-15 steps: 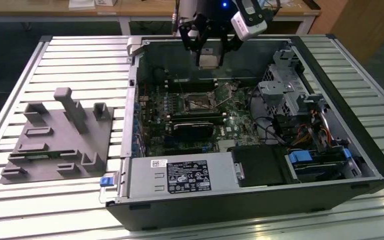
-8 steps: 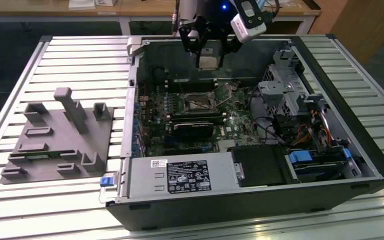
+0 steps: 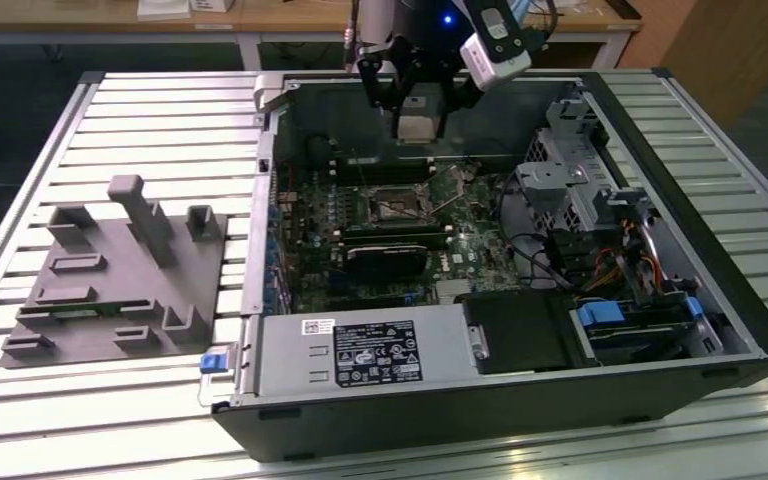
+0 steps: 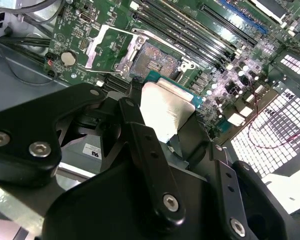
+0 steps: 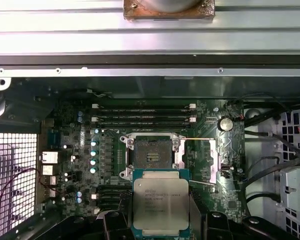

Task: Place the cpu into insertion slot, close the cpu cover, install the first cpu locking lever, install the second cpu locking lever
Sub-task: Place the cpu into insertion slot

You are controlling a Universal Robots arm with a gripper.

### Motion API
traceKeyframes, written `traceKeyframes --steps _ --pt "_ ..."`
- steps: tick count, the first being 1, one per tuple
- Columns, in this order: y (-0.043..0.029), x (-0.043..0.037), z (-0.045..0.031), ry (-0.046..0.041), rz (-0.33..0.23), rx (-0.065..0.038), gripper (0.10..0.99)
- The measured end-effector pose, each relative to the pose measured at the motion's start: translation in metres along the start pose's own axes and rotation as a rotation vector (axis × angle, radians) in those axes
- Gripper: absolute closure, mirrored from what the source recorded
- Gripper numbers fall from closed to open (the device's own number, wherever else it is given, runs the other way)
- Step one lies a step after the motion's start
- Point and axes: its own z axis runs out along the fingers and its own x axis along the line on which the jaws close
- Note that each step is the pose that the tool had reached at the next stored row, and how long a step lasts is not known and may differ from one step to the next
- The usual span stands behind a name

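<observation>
We see the robot's hand (image 3: 416, 118) gripping the chip (image 5: 160, 204) by its edges, raised over the open computer case (image 3: 518, 400) on the bench (image 3: 157, 120). The chip hangs near the bare socket (image 5: 153, 156) on the green board, not yet in it. The socket's metal cover (image 5: 211, 165) lies flipped open beside it.

No print can be read. The cpu (image 5: 161, 204) bears blurred lettering on its top; a white label (image 3: 357, 352) on the power supply (image 3: 440, 345) carries illegible text.
</observation>
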Motion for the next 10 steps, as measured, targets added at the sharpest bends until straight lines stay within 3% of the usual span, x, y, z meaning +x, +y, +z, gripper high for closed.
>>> traceKeyframes --steps 10 --pt "-0.0003 -0.0001 0.0032 0.0 0.0 0.0 0.545"
